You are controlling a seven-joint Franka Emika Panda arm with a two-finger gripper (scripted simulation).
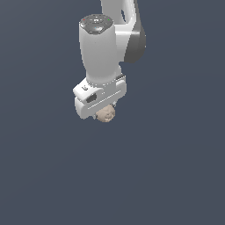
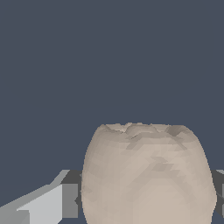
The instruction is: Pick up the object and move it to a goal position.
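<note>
The object is a small lumpy beige-tan ball, partly hidden beneath the white hand of the arm near the middle of the exterior view. In the wrist view the object fills much of the lower half of the frame close up, with a grey finger pressed against one side and the edge of the other finger at the opposite side. My gripper points down and is shut on the object. I cannot tell from these views whether the ball rests on the surface or hangs above it.
A plain dark blue-grey surface spreads all around the arm. The arm's white links rise toward the top of the exterior view.
</note>
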